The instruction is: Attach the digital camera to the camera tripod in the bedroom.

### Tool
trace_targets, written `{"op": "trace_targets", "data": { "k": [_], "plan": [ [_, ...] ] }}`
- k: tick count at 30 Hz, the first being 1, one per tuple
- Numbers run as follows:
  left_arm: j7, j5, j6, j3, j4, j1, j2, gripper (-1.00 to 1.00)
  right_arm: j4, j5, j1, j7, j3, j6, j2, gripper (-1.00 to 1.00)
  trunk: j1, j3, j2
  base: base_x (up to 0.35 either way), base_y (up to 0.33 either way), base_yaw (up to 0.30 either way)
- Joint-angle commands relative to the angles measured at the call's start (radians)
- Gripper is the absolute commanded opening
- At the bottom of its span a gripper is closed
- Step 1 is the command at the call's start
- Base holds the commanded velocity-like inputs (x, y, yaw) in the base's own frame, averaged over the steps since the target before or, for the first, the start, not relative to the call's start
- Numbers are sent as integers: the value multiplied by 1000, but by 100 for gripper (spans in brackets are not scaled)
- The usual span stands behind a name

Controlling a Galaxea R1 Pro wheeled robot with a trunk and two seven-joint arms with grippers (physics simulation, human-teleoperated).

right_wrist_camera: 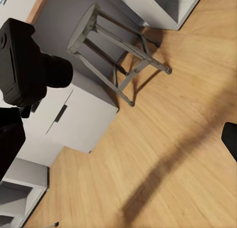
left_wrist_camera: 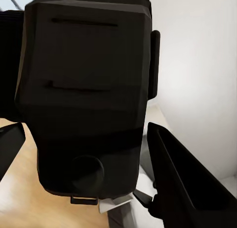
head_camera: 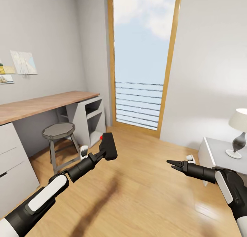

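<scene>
The digital camera (head_camera: 109, 145), a chunky black body with a red dot on top, is held up over the light wood floor of the bedroom, left of centre in the head view. My left gripper (head_camera: 103, 151) is shut on it. In the left wrist view the digital camera (left_wrist_camera: 84, 99) sits between the two dark fingers (left_wrist_camera: 182, 183). My right gripper (head_camera: 172, 164) hovers open at the right with nothing in it. The right wrist view catches the digital camera (right_wrist_camera: 22, 65) from the side, lens bulging out. The camera tripod is out of view.
A wooden desk (head_camera: 41, 105) with white drawers (head_camera: 13, 168) runs along the left wall, and an octagonal stool (head_camera: 58, 132) stands in front of it. A tall glazed door (head_camera: 142, 58) is straight ahead. A white nightstand (head_camera: 219, 153) with a lamp (head_camera: 238, 134) stands at the right.
</scene>
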Motion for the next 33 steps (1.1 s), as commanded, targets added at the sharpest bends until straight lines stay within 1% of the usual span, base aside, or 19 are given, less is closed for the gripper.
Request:
{"op": "trace_targets", "data": {
  "k": [1,18,23,26,29,33],
  "plan": [
    [-3,9,3,-2,0,-1,1,-100,0,2,-1,3,-1,3,0,100,-4,2,7,0,0,0],
    [-1,12,5,-1,5,-1,1,-100,1,2,-1,4,-1,3,0,100,-69,55,126,0,0,0],
    [1,12,6,-1,36,-1,0,-100,1,2,-1,2,-1,2,1,100,-88,71,161,0,0,0],
    [0,12,6,2,89,-1,0,-100,1,2,-1,1,0,2,1,100,-100,81,182,0,0,0],
    [-1,12,6,3,113,-1,-1,-100,1,2,-1,1,0,2,1,100,-111,90,203,0,0,0],
    [0,13,6,2,123,-1,-4,-100,2,2,-1,2,-1,2,0,100,-127,102,231,0,0,0]
  ]
}}
